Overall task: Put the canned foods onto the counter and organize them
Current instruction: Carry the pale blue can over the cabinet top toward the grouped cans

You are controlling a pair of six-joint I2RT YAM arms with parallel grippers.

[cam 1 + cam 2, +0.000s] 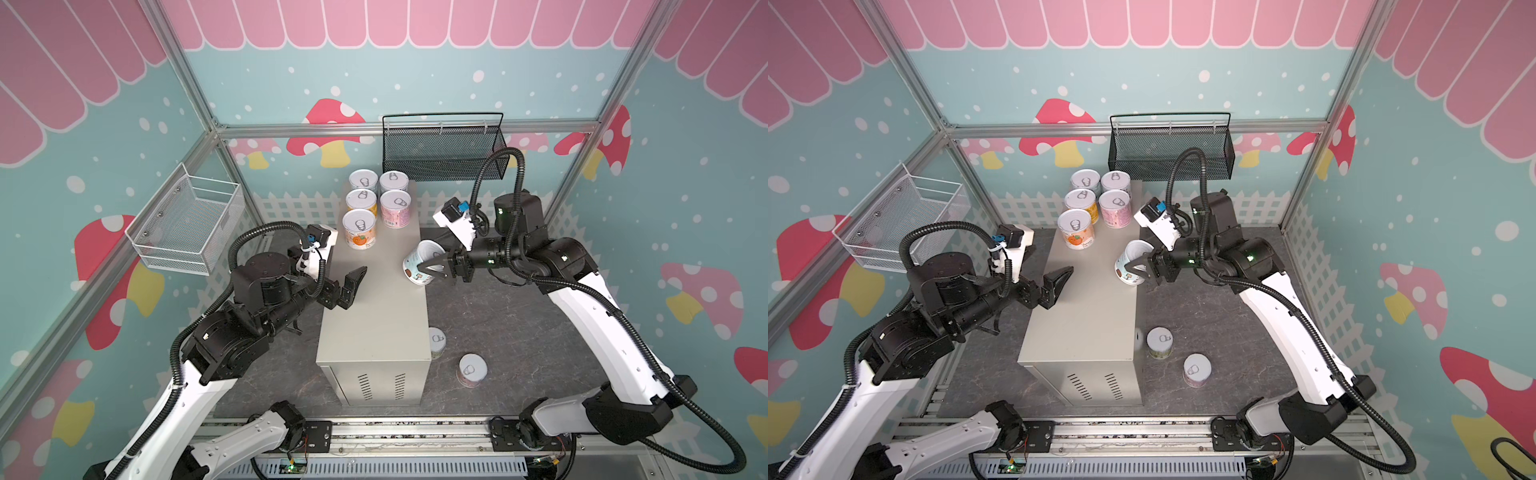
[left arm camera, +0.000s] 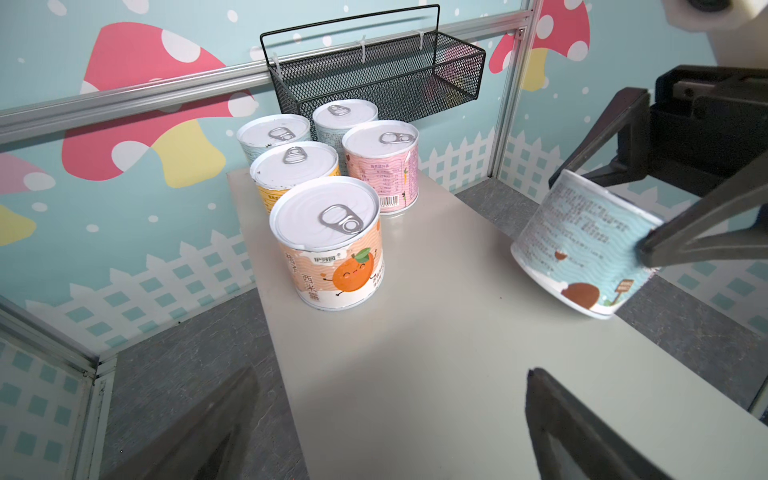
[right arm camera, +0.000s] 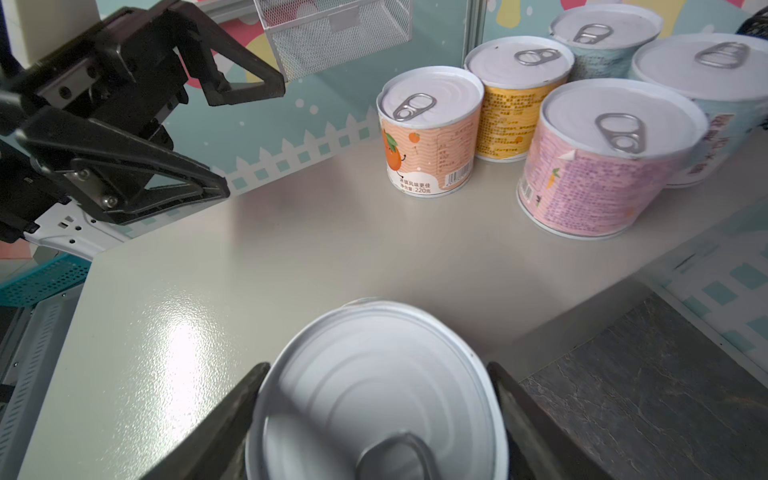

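Top views: your right jaws clench the tilted blue can (image 1: 413, 259) at the table (image 1: 374, 316) edge; orange can (image 1: 359, 232) lies just beyond-left; left jaws released.

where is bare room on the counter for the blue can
Bare: the counter from the orange can to the vent end, between the left gripper and the right gripper holding the blue can; also beside the orange can, before the pink can. Crowded: the far end.
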